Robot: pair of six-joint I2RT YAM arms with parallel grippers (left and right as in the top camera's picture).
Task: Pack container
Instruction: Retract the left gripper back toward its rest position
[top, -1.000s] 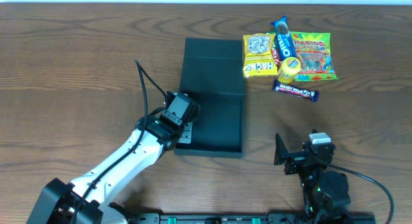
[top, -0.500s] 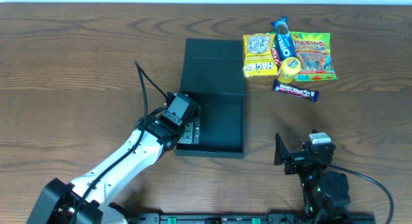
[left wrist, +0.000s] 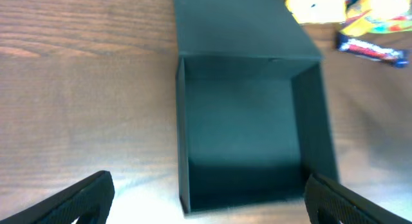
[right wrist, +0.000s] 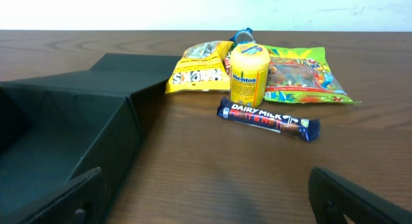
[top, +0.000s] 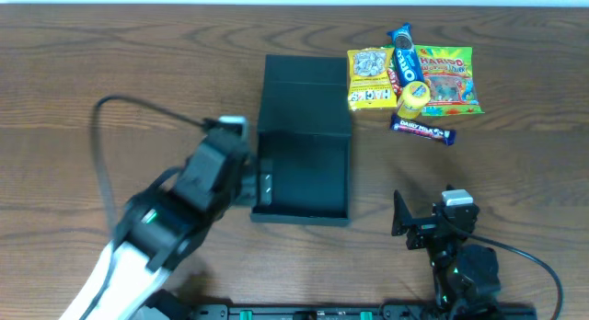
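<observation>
At the middle of the table the container lies with its flap laid back, baring its empty well for the snacks, so I hold the left gripper and right gripper spread, gripping nothing.

The dark teal-black rectangular cardboard container lies open-topped and free from above, its flap flat on the far side. The left gripper is high above, clear of its left wall. Bare brown wooden table runs from its right wall to the colourful snack packets far right.
</observation>
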